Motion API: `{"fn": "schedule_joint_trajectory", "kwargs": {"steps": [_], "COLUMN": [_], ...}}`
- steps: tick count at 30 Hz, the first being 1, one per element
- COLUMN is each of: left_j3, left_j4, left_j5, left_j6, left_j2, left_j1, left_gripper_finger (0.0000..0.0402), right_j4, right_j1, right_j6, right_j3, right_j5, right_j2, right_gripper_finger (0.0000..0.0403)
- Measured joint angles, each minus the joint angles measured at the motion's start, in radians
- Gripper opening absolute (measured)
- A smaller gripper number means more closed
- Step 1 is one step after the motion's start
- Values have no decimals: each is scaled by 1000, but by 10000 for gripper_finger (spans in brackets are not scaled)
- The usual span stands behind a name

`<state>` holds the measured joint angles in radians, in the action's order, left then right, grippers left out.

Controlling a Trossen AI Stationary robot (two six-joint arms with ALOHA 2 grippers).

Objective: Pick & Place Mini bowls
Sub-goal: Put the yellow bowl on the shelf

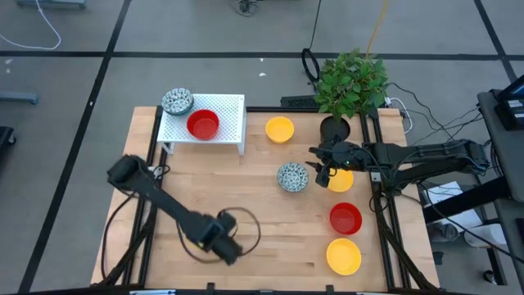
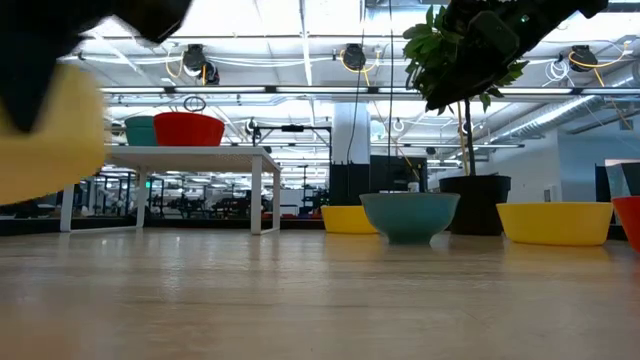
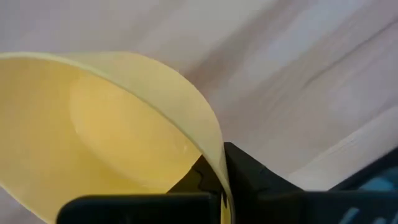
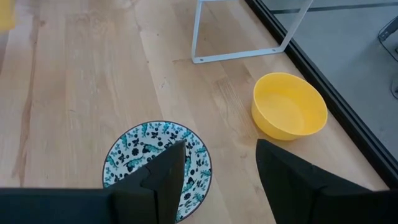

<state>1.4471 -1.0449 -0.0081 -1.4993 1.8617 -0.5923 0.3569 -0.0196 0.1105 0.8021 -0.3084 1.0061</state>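
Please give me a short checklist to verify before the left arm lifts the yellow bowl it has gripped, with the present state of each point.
1. Left gripper shut on the rim of the yellow bowl: ok, the rim sits between its fingers in the left wrist view.
2. Bowl clear of the table: cannot tell.
3. Free place on the white rack: ok, beside the red bowl and the speckled bowl.
4. Right gripper out of the way: ok, it is open above the patterned bowl, on the far side of the table.
5. Path to the rack free of bowls: ok in the high view.
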Motion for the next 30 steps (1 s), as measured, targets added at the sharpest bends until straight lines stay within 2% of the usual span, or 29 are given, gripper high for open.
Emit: {"fn": "schedule_joint_trajectory", "kwargs": {"steps": [4,10,17,21,27,30], "left_j3": [1,1,12,71,169,197], "left_j4": [29,146,217,232,229,230], "left_j5": [-103,-177,-187,-184,-204,-202], "left_j6": [246,610,929,1154,1397,1481], "left_j2": [-97,-189,-213,-212,-211,-212], "left_j1": [81,237,451,562,745,836], "left_gripper_finger": [6,9,13,5,18,7], "right_j4": [1,20,44,41,33,20], "right_j1": [0,0,0,0,0,-1], "right_j6": [0,0,-2,0,1,1], "right_j3": [0,0,0,0,0,0], "right_j5": [0,-1,-2,-3,-17,-64], "right_j2": [0,0,0,0,0,0], "right_gripper_finger": [187,187,187,187,187,187]}}
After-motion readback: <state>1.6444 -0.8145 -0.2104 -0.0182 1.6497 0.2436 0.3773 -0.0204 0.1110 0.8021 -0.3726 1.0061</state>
